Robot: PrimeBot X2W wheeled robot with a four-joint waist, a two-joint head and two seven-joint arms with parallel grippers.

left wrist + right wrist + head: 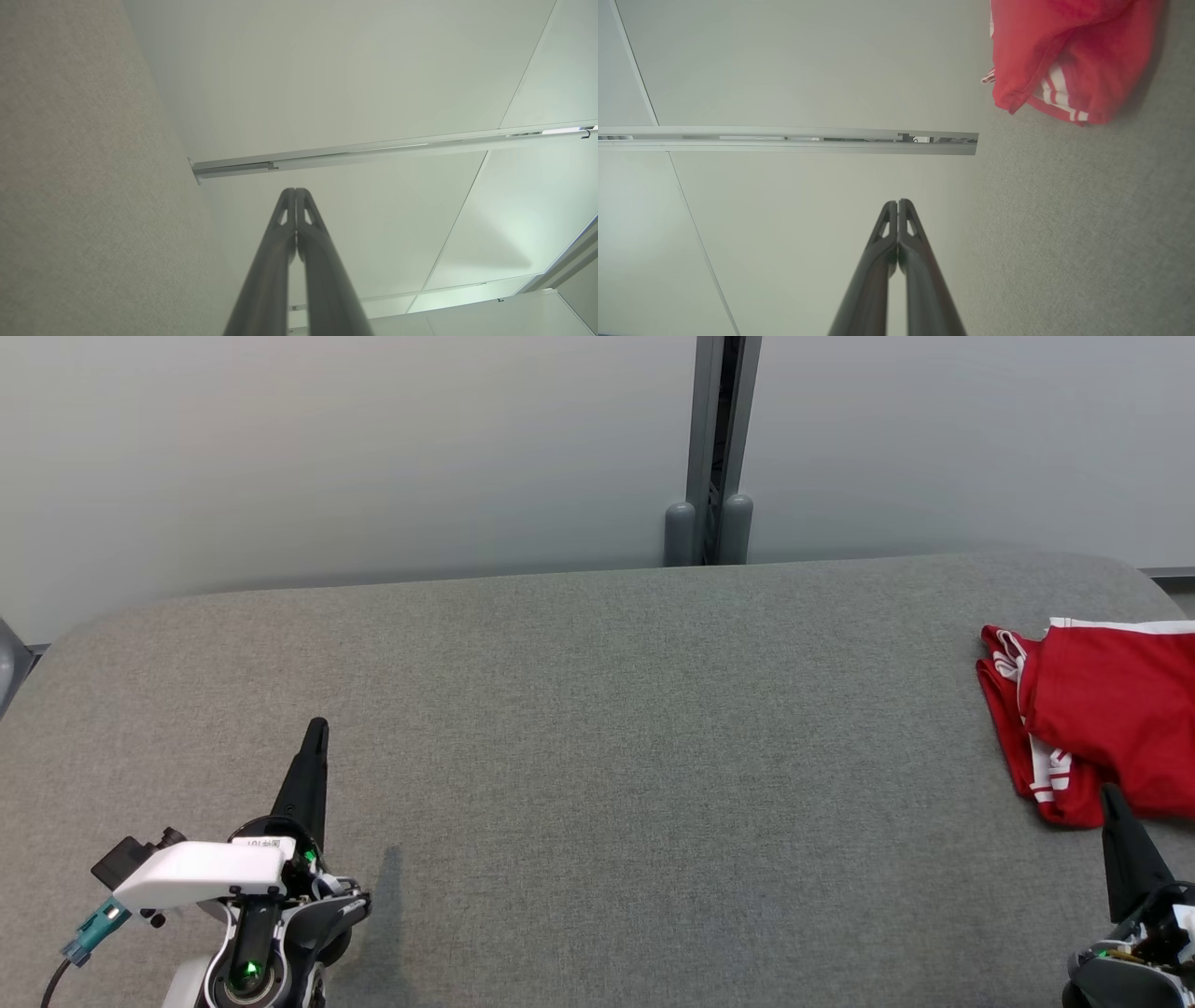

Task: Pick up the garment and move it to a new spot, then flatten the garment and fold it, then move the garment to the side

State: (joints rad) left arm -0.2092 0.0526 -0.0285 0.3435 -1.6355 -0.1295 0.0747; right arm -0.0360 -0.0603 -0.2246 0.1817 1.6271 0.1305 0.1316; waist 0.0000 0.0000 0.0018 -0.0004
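Holding nothing, I keep my left gripper (317,726) clenched, its two dark fingers pressed together, over the near left part of the grey table (607,728). My right gripper (1111,795) is clenched and empty too, at the near right. The red garment (1102,719) with white stripes lies crumpled at the table's right edge, just beyond my right gripper and apart from its fingers. A pale wall (373,448) stands behind the table.
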